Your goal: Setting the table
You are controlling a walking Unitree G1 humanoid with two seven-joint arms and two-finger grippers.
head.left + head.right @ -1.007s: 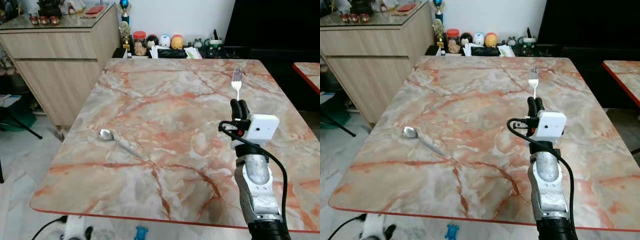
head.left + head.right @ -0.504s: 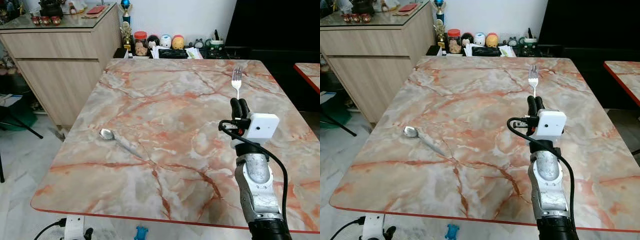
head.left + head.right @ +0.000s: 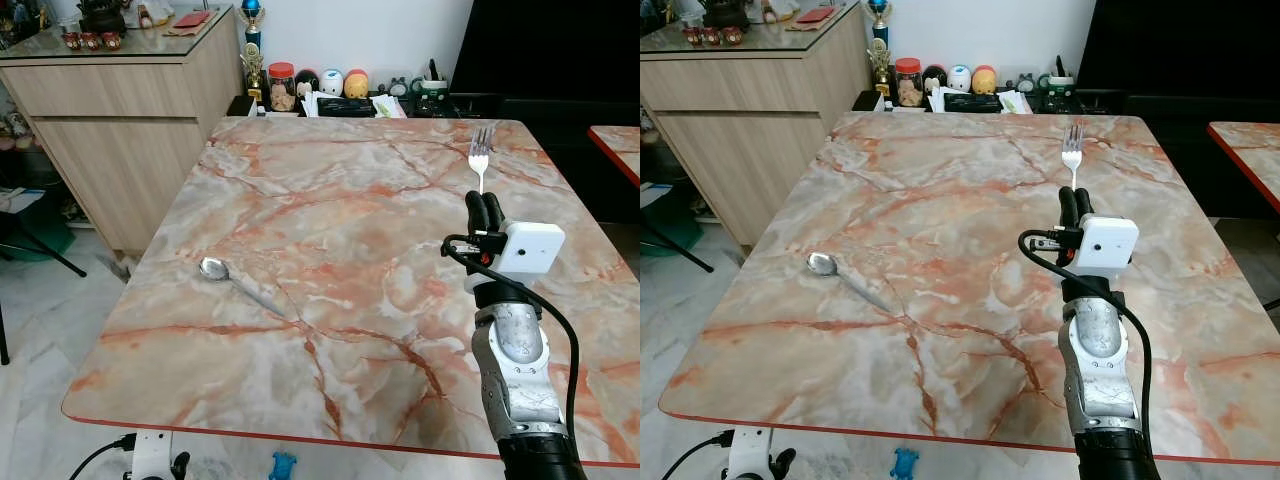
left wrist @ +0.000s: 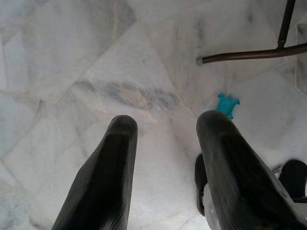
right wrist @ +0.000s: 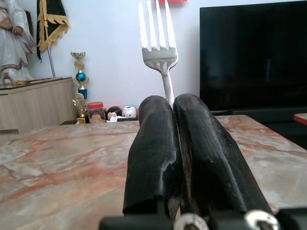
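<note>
My right gripper [image 3: 484, 203] is raised over the right half of the marble table [image 3: 340, 240], shut on a silver fork [image 3: 480, 158] whose tines point up and away. In the right wrist view the fork [image 5: 159, 52] rises from between the closed fingers [image 5: 156, 143]. A silver spoon [image 3: 232, 281] lies on the table's left side, bowl toward the left edge, far from the gripper. My left gripper [image 4: 165, 127] hangs open above the pale floor with nothing between its fingers.
A wooden sideboard [image 3: 120, 120] stands to the left of the table. Jars, small figures and a trophy [image 3: 330, 85] crowd a low shelf behind the far edge. A dark TV screen [image 3: 560, 50] is at the back right. A small blue toy [image 3: 282, 465] lies on the floor.
My right gripper with the fork has risen slightly. The spoon has stayed where it was.
</note>
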